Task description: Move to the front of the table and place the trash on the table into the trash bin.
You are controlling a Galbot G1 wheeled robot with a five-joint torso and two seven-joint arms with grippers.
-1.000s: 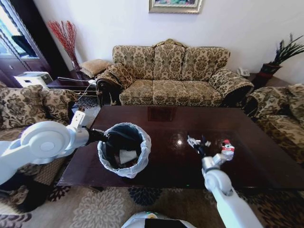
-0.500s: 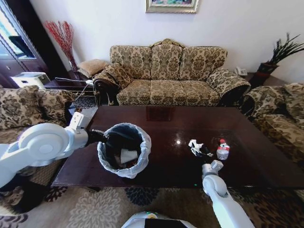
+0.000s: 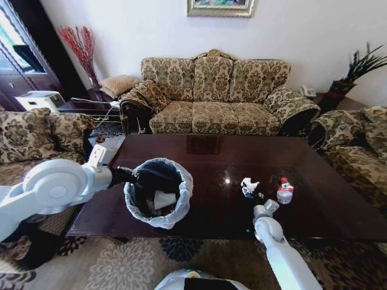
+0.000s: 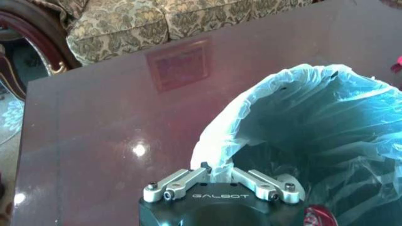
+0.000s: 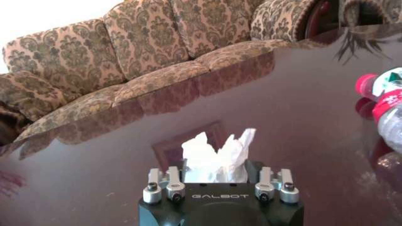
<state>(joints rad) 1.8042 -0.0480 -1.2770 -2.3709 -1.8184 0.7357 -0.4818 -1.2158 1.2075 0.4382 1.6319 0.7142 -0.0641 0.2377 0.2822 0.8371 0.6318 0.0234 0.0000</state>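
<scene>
2 grippers at work: one per arm, the left closed, the right still closing.
Right gripper (image 5: 213, 176): low over the table, fingers closing on a white tissue (image 5: 217, 155); in the head view the gripper (image 3: 253, 194) sits right of the table's middle, toward the near edge.
Tissue: crumpled, standing up between the fingers, its upper part fanned out above them; head view shows it at (image 3: 248, 184).
Bottle (image 3: 284, 190): clear, red cap, red-white label, lying on its side on the table just beside the right gripper, apart from it; seen at the edge of the right wrist view (image 5: 384, 101).
Left gripper (image 4: 221, 181): fingers clamped on the rim of the trash bin (image 4: 301, 122), gripping the folded-over white bag.
Trash bin: round, dark, white liner; held at the table's left part near the front edge (image 3: 158, 190); white paper lies inside, and something red shows near the rim in the left wrist view.
Table (image 3: 211, 157): dark glossy reddish-brown top, reflecting the sofa.
Sofa (image 3: 217, 93): patterned, behind the table's far edge.
</scene>
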